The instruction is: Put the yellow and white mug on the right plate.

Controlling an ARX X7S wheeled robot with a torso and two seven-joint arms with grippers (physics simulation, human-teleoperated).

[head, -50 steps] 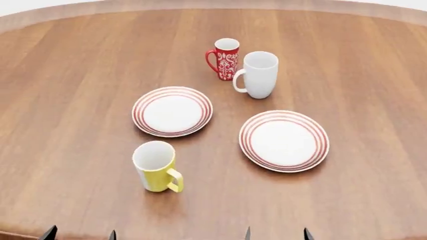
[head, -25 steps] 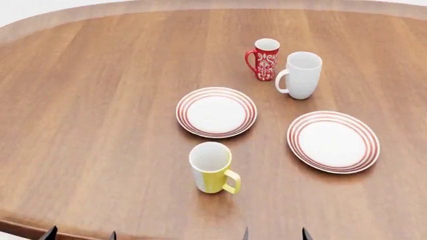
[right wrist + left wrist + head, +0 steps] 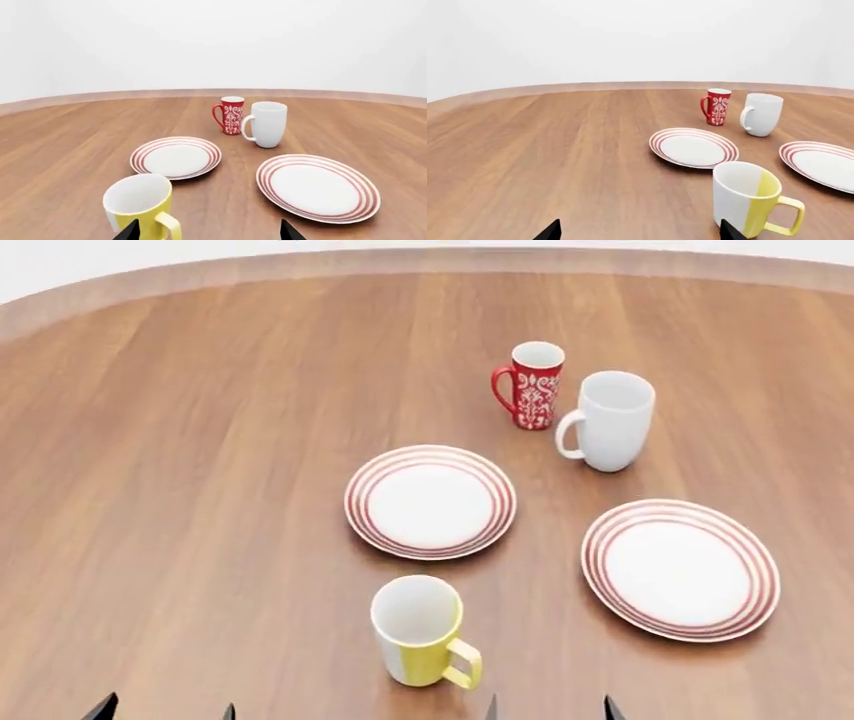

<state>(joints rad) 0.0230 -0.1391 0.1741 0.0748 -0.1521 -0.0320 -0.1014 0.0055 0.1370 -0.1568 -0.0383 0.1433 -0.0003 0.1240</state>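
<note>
Yellow and white mug point(image 3: 419, 631) is sitting upright on the wooden table point(image 3: 187, 470), low centre of the head view, loop handle pointing toward the lower right, white inside showing. Nothing is gripping it; both grippers are showing only as dark fingertip points along the bottom edge of the frame. Left gripper point(image 3: 163, 708) tips are standing well apart, so it is looking released; right gripper point(image 3: 550, 706) tips are also spread, released too, holding nothing. Step in hand looks like the approach to the mug, grasp not yet made. The right gripper is sitting near the mug, just off its handle side; in the right wrist view the mug point(image 3: 141, 206) is filling the lower left with the gripper's left tip just below it and the right tip well off to the right. To do this well, probably bring the right gripper in so the fingers are straddling the mug wall or rim, avoiding the handle, close firmly, lift straight up, then carry it right to the right plate point(image 3: 681, 569), which is lying centre right in the head view, apart from the mug. Keep clear of the left plate point(image 3: 430, 502) just above the mug. White mug point(image 3: 610, 420) and red patterned mug point(image 3: 531, 384) are standing further back, upper centre right, out of the path.
</note>
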